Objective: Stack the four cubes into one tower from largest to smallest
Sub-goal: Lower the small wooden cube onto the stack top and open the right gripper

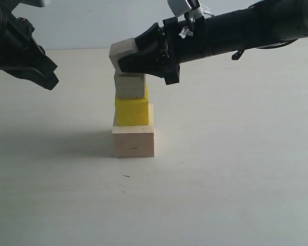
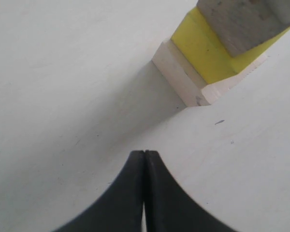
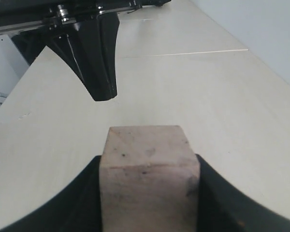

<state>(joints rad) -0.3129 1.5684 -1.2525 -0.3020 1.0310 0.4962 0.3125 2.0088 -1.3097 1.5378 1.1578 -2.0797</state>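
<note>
Three cubes stand stacked: the large pale wooden cube [image 1: 134, 143] on the table, the yellow cube [image 1: 132, 111] on it, the grain-lined wooden cube [image 1: 130, 85] on top. My right gripper [image 1: 124, 57] is shut on the small pale wooden cube [image 1: 122, 50], held tilted just over the grain-lined cube's left part; I cannot tell whether they touch. In the right wrist view the small cube [image 3: 149, 181] fills the space between the black fingers [image 3: 84, 198]. My left gripper [image 2: 144, 152] is shut and empty, off to the left of the stack [image 2: 210, 53], above the table.
The pale table [image 1: 236, 179] spreads all round the stack. The left arm's black gripper [image 3: 94, 58] shows beyond the held cube in the right wrist view. A small dark speck [image 1: 126, 176] lies in front of the stack.
</note>
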